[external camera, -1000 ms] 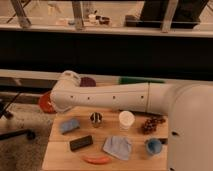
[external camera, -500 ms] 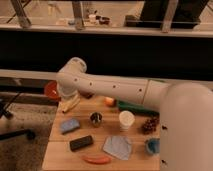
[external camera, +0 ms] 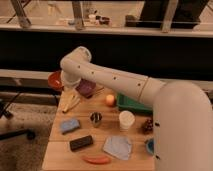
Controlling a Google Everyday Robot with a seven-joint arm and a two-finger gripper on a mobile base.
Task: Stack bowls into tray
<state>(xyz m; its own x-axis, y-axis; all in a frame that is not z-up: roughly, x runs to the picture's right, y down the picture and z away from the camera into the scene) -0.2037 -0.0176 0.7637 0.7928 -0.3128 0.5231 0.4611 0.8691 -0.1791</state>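
My gripper (external camera: 65,84) is at the far left corner of the wooden table (external camera: 100,135), mostly hidden behind my white wrist. It holds the orange-red bowl (external camera: 53,80) by its rim, lifted just off the table's left edge. The dark purple bowl (external camera: 86,89) sits right beside the wrist, partly covered by my arm. The green tray (external camera: 131,104) lies at the far right of the table, largely hidden under my arm. The blue bowl (external camera: 149,146) peeks out at the front right, beside my arm.
Several things lie on the table: an orange fruit (external camera: 110,100), a banana (external camera: 71,103), a metal cup (external camera: 96,119), a white cup (external camera: 126,120), a blue sponge (external camera: 70,125), a black block (external camera: 81,143), a grey cloth (external camera: 118,146) and a red item (external camera: 96,159). A dark counter runs behind the table.
My arm has swung up and to the right, and the orange-red bowl has moved with the gripper. The view has not shifted.
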